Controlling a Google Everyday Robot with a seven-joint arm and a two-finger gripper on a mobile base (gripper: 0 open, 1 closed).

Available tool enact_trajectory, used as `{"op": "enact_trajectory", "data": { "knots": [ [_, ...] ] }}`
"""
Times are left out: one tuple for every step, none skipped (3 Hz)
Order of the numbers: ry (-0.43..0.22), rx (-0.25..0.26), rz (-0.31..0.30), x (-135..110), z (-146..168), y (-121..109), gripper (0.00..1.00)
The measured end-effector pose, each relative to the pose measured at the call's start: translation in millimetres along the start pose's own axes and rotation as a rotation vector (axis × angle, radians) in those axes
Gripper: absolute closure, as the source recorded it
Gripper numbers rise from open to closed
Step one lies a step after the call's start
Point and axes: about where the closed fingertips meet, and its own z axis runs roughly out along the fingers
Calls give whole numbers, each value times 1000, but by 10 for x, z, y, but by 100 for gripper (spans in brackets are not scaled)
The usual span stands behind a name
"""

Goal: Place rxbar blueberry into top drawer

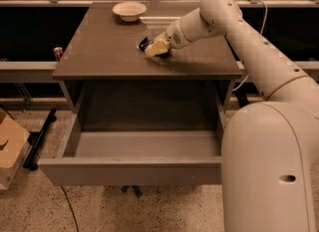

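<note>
The small flat snack bar in a dark blue wrapper (143,43) lies on the grey-brown cabinet top (99,52), near its middle. Only a dark sliver of it shows, at the left tip of the robot's tan-ended gripper (153,49), which is lowered onto the top. Whether the gripper is spread or pinching the bar, I cannot tell. A white round bowl (129,10) sits well behind. Below, the wide shallow grey top drawer (129,170) stands pulled out.

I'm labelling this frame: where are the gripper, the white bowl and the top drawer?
gripper (155,50): camera view, its tip, low over the cabinet top (99,52).
white bowl (128,16): camera view, outer wall.
top drawer (129,171): camera view, front panel.
</note>
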Motion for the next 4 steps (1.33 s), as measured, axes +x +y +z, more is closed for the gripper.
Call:
{"op": "enact_trajectory", "data": {
  "knots": [
    [3,-7,7,20,23,3,80],
    [3,-7,7,-7,2,3,100],
    [2,-7,7,-8,1,4,100],
    [-15,14,-13,-13,-225,120,100]
  ]
}}
